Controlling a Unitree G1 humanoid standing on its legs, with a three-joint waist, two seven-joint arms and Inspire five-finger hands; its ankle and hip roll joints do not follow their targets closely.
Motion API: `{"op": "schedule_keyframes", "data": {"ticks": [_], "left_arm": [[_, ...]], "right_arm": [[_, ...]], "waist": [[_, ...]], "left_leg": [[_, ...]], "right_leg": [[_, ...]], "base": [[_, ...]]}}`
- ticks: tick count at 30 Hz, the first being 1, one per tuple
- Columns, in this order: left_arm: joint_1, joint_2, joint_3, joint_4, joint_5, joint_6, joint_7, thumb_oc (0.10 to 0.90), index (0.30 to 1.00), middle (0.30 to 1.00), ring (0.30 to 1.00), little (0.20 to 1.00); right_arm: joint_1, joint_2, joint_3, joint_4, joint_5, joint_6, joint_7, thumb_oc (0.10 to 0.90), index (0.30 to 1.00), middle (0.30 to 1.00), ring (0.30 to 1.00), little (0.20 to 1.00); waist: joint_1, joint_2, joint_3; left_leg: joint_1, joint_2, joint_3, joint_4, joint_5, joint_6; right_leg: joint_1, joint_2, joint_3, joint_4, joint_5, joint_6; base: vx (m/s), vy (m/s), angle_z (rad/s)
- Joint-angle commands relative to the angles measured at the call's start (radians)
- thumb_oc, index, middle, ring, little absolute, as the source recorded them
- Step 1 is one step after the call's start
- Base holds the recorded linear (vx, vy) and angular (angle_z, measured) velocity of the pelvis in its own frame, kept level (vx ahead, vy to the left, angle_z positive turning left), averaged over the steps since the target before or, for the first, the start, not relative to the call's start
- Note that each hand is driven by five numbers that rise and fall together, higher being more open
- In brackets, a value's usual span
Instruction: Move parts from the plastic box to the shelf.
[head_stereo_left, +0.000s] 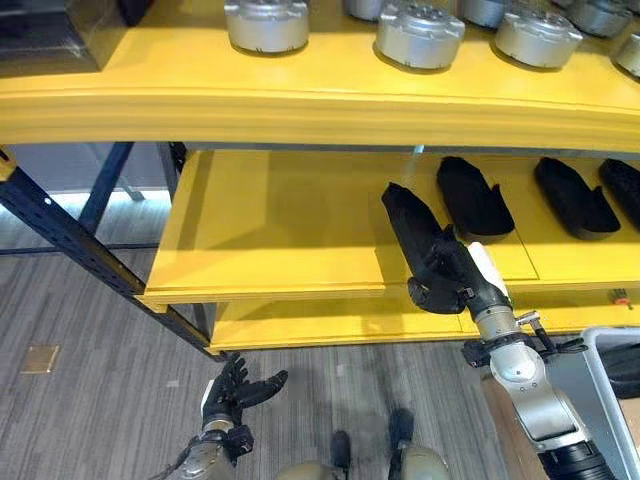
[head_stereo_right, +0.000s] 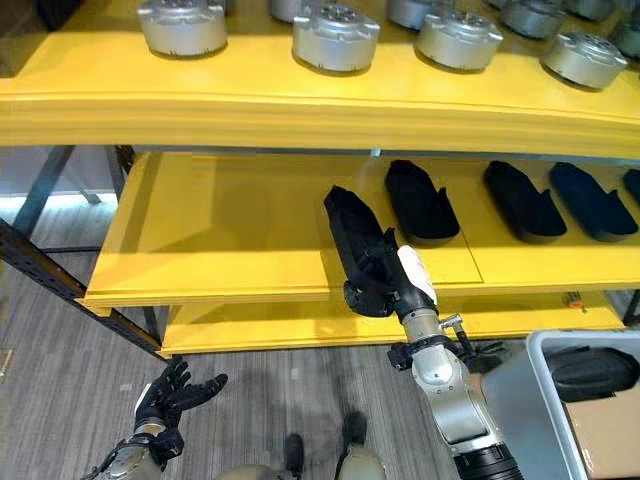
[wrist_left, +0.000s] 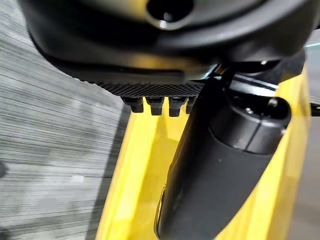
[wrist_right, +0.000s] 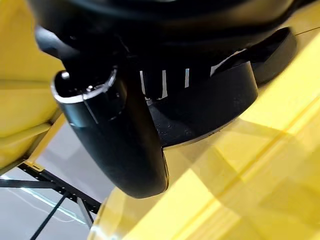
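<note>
A long black part is held above the yellow middle shelf, its near end at the shelf's front edge. My right hand is curled round that near end; in the right wrist view the thumb and the part sit just above the yellow board. Four more black parts lie in a row to its right. The grey plastic box stands at the lower right with a black part inside. My left hand hangs open low over the floor, holding nothing.
Several round silver metal parts stand on the top shelf. The middle shelf's left half is bare yellow board. A dark blue frame leg slants at the left. A lower yellow shelf runs beneath.
</note>
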Motion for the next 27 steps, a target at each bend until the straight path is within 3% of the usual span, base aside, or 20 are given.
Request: {"op": "schedule_keyframes", "data": {"ticks": [1, 6, 11, 14, 15, 17, 20, 21, 22, 24, 27], "left_arm": [[0.0, 0.039, 0.028, -0.116, -0.002, -0.083, -0.018, 0.9, 1.0, 1.0, 1.0, 1.0], [-0.006, 0.038, 0.021, -0.119, -0.009, -0.08, -0.011, 0.9, 1.0, 1.0, 1.0, 1.0], [-0.019, 0.044, 0.01, -0.123, -0.014, -0.08, -0.01, 0.9, 1.0, 1.0, 1.0, 1.0], [-0.026, 0.036, 0.004, -0.115, -0.036, -0.088, -0.006, 0.9, 1.0, 1.0, 1.0, 1.0], [-0.039, 0.038, -0.008, -0.121, -0.044, -0.09, -0.006, 0.9, 1.0, 1.0, 1.0, 1.0], [-0.047, 0.041, -0.017, -0.119, -0.051, -0.088, -0.005, 0.9, 1.0, 1.0, 1.0, 1.0], [-0.041, 0.046, -0.027, -0.127, -0.058, -0.075, -0.01, 0.9, 1.0, 1.0, 1.0, 1.0], [-0.04, 0.046, -0.026, -0.127, -0.058, -0.074, -0.01, 0.9, 1.0, 1.0, 1.0, 1.0], [-0.038, 0.056, -0.042, -0.126, -0.057, -0.071, -0.007, 0.9, 1.0, 1.0, 1.0, 1.0], [-0.038, 0.057, -0.047, -0.125, -0.052, -0.072, -0.006, 0.9, 1.0, 1.0, 1.0, 1.0], [-0.022, 0.05, -0.044, -0.122, -0.064, -0.078, -0.013, 0.9, 1.0, 1.0, 1.0, 1.0]], "right_arm": [[-0.146, -0.025, -0.068, -0.101, -0.005, -0.123, -0.037, 0.4, 0.3, 0.3, 0.3, 0.3], [-0.176, -0.038, -0.062, -0.111, -0.003, -0.125, -0.043, 0.4, 0.3, 0.3, 0.3, 0.3], [-0.23, -0.052, -0.042, -0.111, 0.007, -0.136, -0.051, 0.4, 0.3, 0.3, 0.3, 0.3], [-0.275, -0.06, -0.015, -0.104, 0.024, -0.148, -0.055, 0.4, 0.3, 0.3, 0.3, 0.3], [-0.315, -0.068, 0.004, -0.099, 0.04, -0.15, -0.056, 0.4, 0.3, 0.3, 0.3, 0.3], [-0.347, -0.075, 0.016, -0.09, 0.042, -0.149, -0.065, 0.4, 0.3, 0.3, 0.3, 0.3], [-0.371, -0.089, 0.019, -0.063, 0.047, -0.135, -0.078, 0.4, 0.3, 0.3, 0.3, 0.3], [-0.372, -0.089, 0.021, -0.061, 0.047, -0.135, -0.079, 0.4, 0.3, 0.3, 0.3, 0.3], [-0.4, -0.095, 0.036, -0.027, 0.055, -0.121, -0.087, 0.4, 0.3, 0.3, 0.3, 0.3], [-0.412, -0.099, 0.042, -0.017, 0.057, -0.117, -0.091, 0.4, 0.3, 0.3, 0.3, 0.3], [-0.461, -0.095, 0.076, 0.014, 0.049, -0.108, -0.076, 0.4, 0.3, 0.3, 0.3, 0.3]], "waist": [[0.003, -0.067, -0.112], [0.004, -0.057, -0.131], [0.004, -0.055, -0.133], [0.013, -0.066, -0.109], [0.039, -0.072, -0.071], [0.05, -0.08, -0.052], [0.044, -0.085, -0.062], [0.045, -0.086, -0.061], [0.041, -0.067, -0.069], [0.041, -0.055, -0.068], [0.059, -0.018, -0.091]], "left_leg": [[0.055, 0.204, 0.005, 0.047, -0.151, -0.1], [0.068, 0.236, 0.005, 0.036, -0.148, -0.121], [0.056, 0.269, 0.002, 0.099, -0.174, -0.139], [-0.037, 0.27, -0.011, 0.313, -0.168, -0.166], [-0.123, 0.224, -0.071, 0.49, -0.123, -0.179], [-0.168, 0.224, -0.081, 0.541, -0.093, -0.178], [-0.165, 0.356, -0.045, 0.36, -0.065, -0.177], [-0.153, 0.357, -0.041, 0.345, -0.06, -0.179], [-0.157, 0.452, -0.045, 0.171, 0.035, -0.195], [-0.151, 0.483, -0.031, 0.115, 0.089, -0.207], [-0.103, 0.451, -0.044, 0.058, 0.052, -0.22]], "right_leg": [[0.016, -0.051, 0.004, 0.004, -0.058, 0.039], [0.033, -0.034, -0.013, 0.01, -0.091, 0.028], [0.043, -0.004, -0.006, 0.034, -0.138, 0.002], [0.073, 0.019, 0.0, 0.027, -0.167, -0.036], [0.091, 0.021, -0.009, 0.027, -0.171, -0.064], [0.097, 0.022, -0.029, 0.039, -0.188, -0.073], [0.107, 0.014, -0.056, 0.061, -0.222, -0.063], [0.11, 0.014, -0.054, 0.062, -0.224, -0.064], [0.112, 0.012, -0.056, 0.097, -0.244, -0.042], [0.112, 0.006, -0.055, 0.123, -0.258, -0.037], [0.111, -0.023, -0.03, 0.143, -0.263, -0.017]], "base": [[0.18, -0.194, 0.2], [0.11, -0.124, 0.12], [0.08, -0.139, 0.1], [-0.02, -0.158, -0.02], [-0.07, -0.14, 0.01], [-0.04, -0.098, 0.05], [0.08, -0.005, 0.14], [0.16, 0.129, 0.32], [0.12, 0.092, 0.27], [0.13, 0.152, 0.21], [0.16, 0.227, -0.06]]}}
